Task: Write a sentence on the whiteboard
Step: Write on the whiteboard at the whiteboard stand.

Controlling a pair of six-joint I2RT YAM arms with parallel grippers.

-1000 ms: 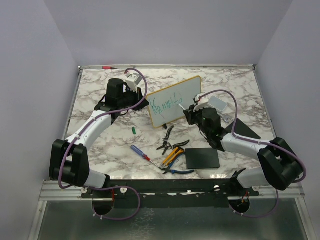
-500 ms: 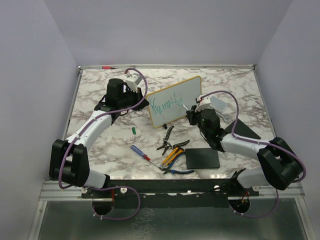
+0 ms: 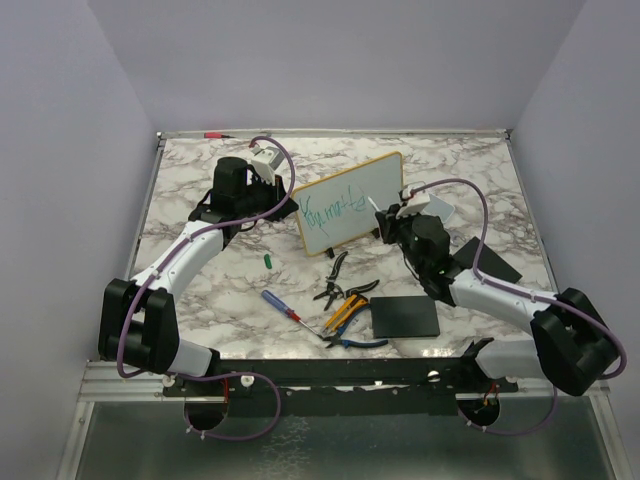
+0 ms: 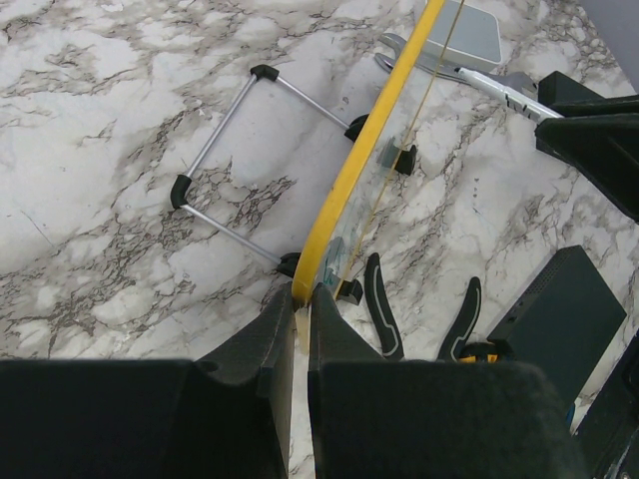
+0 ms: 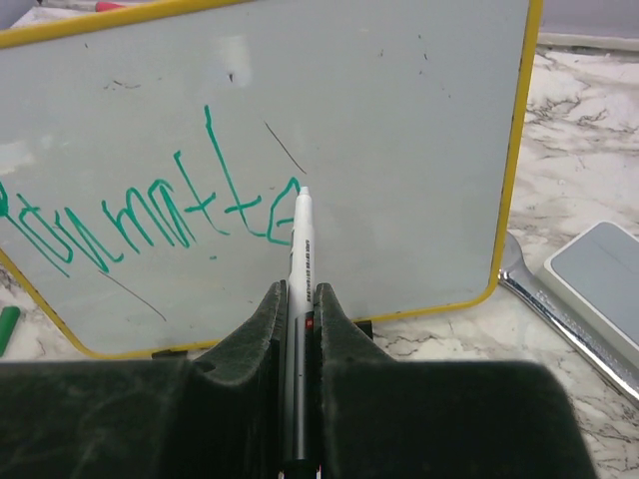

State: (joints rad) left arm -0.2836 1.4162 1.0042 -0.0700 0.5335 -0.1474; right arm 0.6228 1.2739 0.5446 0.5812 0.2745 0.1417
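The whiteboard (image 3: 352, 200) stands tilted on the marble table, its yellow frame (image 4: 371, 150) seen edge-on in the left wrist view. My left gripper (image 3: 291, 197) (image 4: 302, 299) is shut on the frame's left edge. A teal sentence (image 3: 334, 209) (image 5: 140, 220) runs across the left half of the whiteboard (image 5: 399, 110). My right gripper (image 3: 393, 218) (image 5: 301, 294) is shut on a white marker (image 5: 300, 249). The marker tip points at the board just past the last letter; whether it touches the board I cannot tell.
Pliers (image 3: 338, 266), a red-and-blue screwdriver (image 3: 280, 303) and yellow-handled cutters (image 3: 345, 312) lie in front of the board. Near them lie a black pad (image 3: 403, 318) and a green cap (image 3: 268, 259). A grey-blue block (image 5: 599, 274) and a wrench (image 5: 559, 319) lie right of the board.
My right arm has shifted a little to the right, carrying the marker toward the board's right part. The left arm and the board have not moved.
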